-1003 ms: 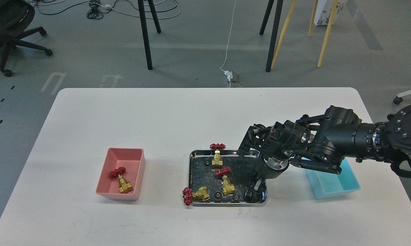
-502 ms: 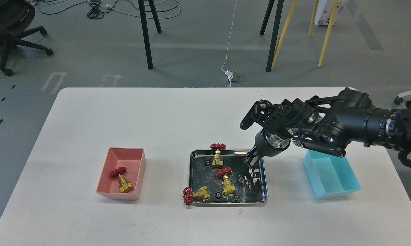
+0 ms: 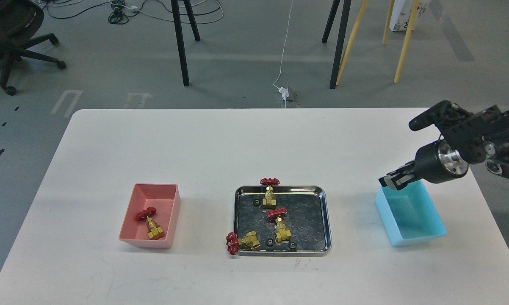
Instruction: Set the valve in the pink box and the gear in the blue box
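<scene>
My right gripper (image 3: pixel 392 181) hangs just above the far left corner of the blue box (image 3: pixel 413 216), whose inside looks empty. Its fingers are drawn together; I cannot make out anything between them. The pink box (image 3: pixel 170 207) at the left holds one valve (image 3: pixel 152 226). Three more valves are at the steel tray (image 3: pixel 326 220): one upright at its back rim (image 3: pixel 269 192), one upright in the middle (image 3: pixel 281 226), one lying over the front left rim (image 3: pixel 242 242). Tiny black gears lie in the tray (image 3: pixel 256 202) (image 3: pixel 269 242) (image 3: pixel 292 245). My left gripper is out of view.
The white table (image 3: pixel 203 144) carries the three containers in a row across its middle. Beyond the table's far edge are stand legs (image 3: pixel 180 46), cables and an office chair (image 3: pixel 9 29) on the floor.
My right gripper rose out of the tray's front right corner, then swung right to the blue box's far left corner. The valves and the visible gears have not moved.
</scene>
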Available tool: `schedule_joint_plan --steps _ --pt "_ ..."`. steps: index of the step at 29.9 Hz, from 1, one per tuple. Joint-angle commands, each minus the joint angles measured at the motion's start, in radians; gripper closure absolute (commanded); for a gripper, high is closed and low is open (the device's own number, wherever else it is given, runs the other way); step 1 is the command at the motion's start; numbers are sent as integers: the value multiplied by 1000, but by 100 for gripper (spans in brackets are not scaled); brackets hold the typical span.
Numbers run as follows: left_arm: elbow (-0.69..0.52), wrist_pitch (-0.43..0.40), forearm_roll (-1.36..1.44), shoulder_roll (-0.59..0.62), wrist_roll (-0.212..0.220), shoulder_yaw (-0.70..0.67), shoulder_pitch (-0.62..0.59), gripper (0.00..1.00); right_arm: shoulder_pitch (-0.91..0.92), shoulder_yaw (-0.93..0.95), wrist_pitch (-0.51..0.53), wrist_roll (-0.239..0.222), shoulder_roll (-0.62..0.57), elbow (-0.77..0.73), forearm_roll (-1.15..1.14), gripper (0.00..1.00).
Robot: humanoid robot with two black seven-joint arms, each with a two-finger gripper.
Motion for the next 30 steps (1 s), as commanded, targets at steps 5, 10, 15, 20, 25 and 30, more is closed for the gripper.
schedule_joint_plan --steps 5,10,15,20,25,30 --pt "0 2 0 -21 2 2 -2 6 -93 5 0 2 -35 -2 -10 78" --pt "0 0 0 -21 2 2 -2 6 -138 36 0 -11 -33 -9 -3 48" --pt "0 2 0 -23 2 0 -2 6 -194 106 0 -32 -36 -25 35 18" --pt "0 0 1 -39 4 3 -2 6 -188 252 0 -46 -56 -28 163 10" --pt "0 11 1 -67 43 5 -23 6 -179 591 0 -148 -41 -148 598 7" --pt "0 20 4 -136 117 13 -63 6 -150 754 -134 -248 88 -274 958 8"
